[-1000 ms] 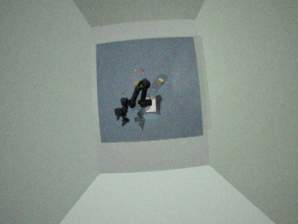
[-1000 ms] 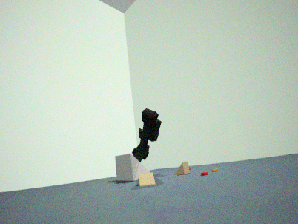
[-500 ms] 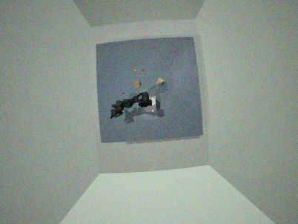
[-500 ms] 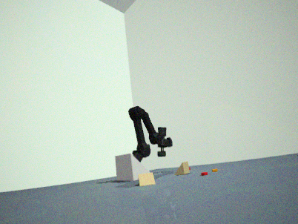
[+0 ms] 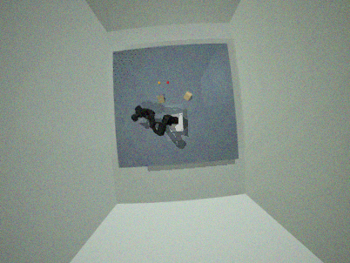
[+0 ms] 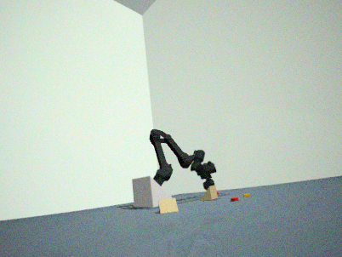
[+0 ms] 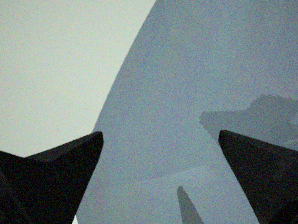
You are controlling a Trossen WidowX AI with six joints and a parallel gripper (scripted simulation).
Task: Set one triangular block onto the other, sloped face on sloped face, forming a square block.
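One tan triangular block (image 5: 187, 96) (image 6: 168, 206) rests on the table, in front of the arm's base in the exterior view. The other tan triangular block (image 5: 161, 99) (image 6: 210, 194) stands apart from it on the table, with a slope showing in the exterior view. My gripper (image 7: 162, 137) is wide open and empty. In the top view it is at the arm's left end, left of both blocks. In the exterior view the hand's lower part appears just behind the second block's top. The wrist view shows neither block.
A pale box (image 5: 179, 124) (image 6: 142, 192) stands at the arm's base. A small red piece (image 5: 168, 82) (image 6: 234, 199) and a small yellow piece (image 5: 159, 82) (image 6: 247, 196) lie beyond the blocks. Another red piece (image 6: 218, 193) shows behind the second block. The blue-grey table (image 5: 209, 139) has pale walls around it.
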